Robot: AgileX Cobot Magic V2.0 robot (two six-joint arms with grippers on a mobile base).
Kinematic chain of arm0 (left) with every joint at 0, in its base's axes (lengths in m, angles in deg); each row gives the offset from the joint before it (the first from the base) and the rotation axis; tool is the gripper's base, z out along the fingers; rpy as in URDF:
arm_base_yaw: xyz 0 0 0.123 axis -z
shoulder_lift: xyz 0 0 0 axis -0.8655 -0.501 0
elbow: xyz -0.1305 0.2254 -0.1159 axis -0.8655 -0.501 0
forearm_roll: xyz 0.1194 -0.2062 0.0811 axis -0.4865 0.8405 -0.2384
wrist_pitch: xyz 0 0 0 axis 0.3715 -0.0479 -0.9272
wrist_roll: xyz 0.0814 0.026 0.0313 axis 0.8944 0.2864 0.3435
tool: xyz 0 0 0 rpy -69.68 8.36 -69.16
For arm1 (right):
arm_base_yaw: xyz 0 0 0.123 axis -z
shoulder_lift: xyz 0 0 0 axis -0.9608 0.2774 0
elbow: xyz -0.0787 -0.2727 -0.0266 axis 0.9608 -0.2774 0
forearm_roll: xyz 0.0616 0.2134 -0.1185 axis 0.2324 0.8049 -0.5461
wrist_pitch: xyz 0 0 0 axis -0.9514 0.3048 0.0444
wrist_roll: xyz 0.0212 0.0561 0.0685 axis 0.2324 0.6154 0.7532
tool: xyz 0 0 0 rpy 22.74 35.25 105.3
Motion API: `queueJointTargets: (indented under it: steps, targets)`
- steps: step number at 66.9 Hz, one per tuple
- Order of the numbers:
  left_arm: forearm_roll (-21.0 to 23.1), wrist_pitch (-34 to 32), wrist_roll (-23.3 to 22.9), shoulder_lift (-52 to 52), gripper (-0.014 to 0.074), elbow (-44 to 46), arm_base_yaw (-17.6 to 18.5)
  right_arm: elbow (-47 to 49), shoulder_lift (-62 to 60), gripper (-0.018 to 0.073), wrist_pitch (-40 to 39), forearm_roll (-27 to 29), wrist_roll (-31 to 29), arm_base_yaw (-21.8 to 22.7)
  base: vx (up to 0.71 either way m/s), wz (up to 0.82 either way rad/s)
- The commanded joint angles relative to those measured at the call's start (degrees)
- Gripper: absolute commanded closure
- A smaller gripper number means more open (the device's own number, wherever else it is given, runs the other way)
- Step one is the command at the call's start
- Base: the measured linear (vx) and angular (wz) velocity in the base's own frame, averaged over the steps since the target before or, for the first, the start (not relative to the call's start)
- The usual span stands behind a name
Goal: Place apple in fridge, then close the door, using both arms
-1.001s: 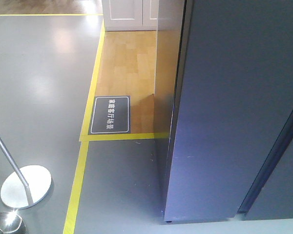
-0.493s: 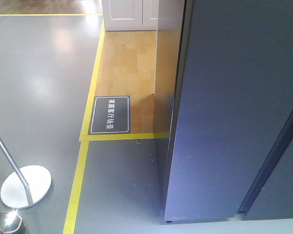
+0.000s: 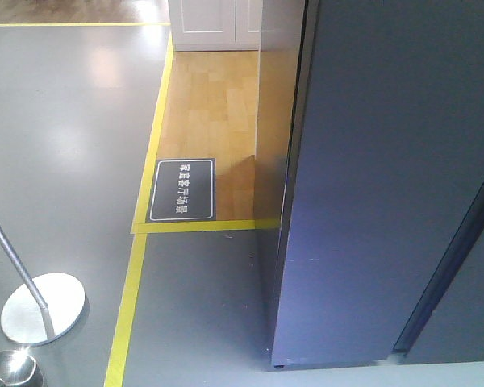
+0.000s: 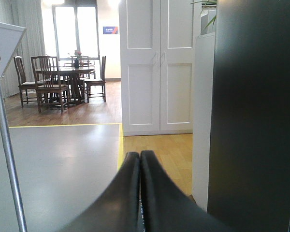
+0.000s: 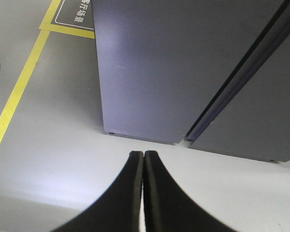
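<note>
The fridge [image 3: 387, 185] is a tall dark grey-blue cabinet filling the right of the front view, with its front panels flush and no white interior showing. A dark seam [image 3: 448, 274] runs between the door [image 3: 363, 242] and the panel beside it. The door also shows in the right wrist view [image 5: 159, 63], and its dark edge in the left wrist view [image 4: 256, 116]. My left gripper [image 4: 140, 153] is shut and empty, pointing along the fridge's left side. My right gripper [image 5: 143, 153] is shut and empty, above the floor in front of the fridge's base. The apple is out of view.
Yellow floor tape [image 3: 129, 298] borders a wooden floor patch with a dark floor sign [image 3: 182, 190]. A stanchion base [image 3: 43, 309] and pole [image 4: 7, 145] stand at the left, with a metal bowl [image 3: 8, 371]. A white cabinet [image 4: 157, 67] and dining chairs [image 4: 48, 82] stand behind.
</note>
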Motion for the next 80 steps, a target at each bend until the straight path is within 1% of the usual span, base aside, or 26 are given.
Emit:
queueJointTargets:
  steps: [1, 29, 33, 39, 44, 49, 54, 62, 72, 80]
  targets:
    - [0.5, -4.4, 0.0, 0.5, 0.0603, -1.5, 0.2, 1.3, 0.2, 0.0562, -3.0, -0.9, -0.1, -0.1, 0.0, 0.0]
    - [0.5, -4.4, 0.0, 0.5, 0.0603, -1.5, 0.2, 1.3, 0.2, 0.0562, -3.1, -0.9, -0.2, -0.1, 0.0, 0.0]
    - [0.5, -4.4, 0.0, 0.5, 0.0603, -1.5, 0.2, 0.6, -0.8, 0.0562, -3.7, -2.5, -0.4, 0.0, 0.0, 0.0]
    - [0.5, -4.4, 0.0, 0.5, 0.0603, -1.5, 0.2, -2.3, -2.8, 0.0562, -5.0, -5.7, -0.4, 1.5, 0.0, 0.0]
    - [0.5, -4.4, 0.0, 0.4, 0.0603, -1.5, 0.2, -6.4, -5.3, 0.0562, -10.0, -6.2, -0.4, 3.3, 0.0, 0.0]
    - [0.5, -4.4, 0.0, 0.4, 0.0603, -1.5, 0.2, -11.8, -8.3, 0.0562, -19.1, -6.1, -0.4, 4.8, 0.0, 0.0]
    - [0.5, -4.4, 0.0, 0.4, 0.0603, -1.5, 0.2, -16.9, -11.4, 0.0562, -29.0, -4.1, -0.4, 6.4, 0.0, 0.0]
    - [0.5, -4.4, 0.0, 0.4, 0.0603, -1.5, 0.2, -23.8, -15.9, 0.0562, -40.8, -1.4, -0.3, 9.2, 0.0, 0.0]
    - [0.5, -4.4, 0.0, 0.4, 0.0603, -1.5, 0.2, -31.0, -19.4, 0.0562, -49.5, 0.6, 1.7, 12.1, 0.0, 0.0]
    - [0.5, -4.4, 0.0, 0.4, 0.0603, -1.5, 0.2, -35.0, -23.0, 0.0562, -52.5, 3.8, 2.5, 13.8, 0.0, 0.0]
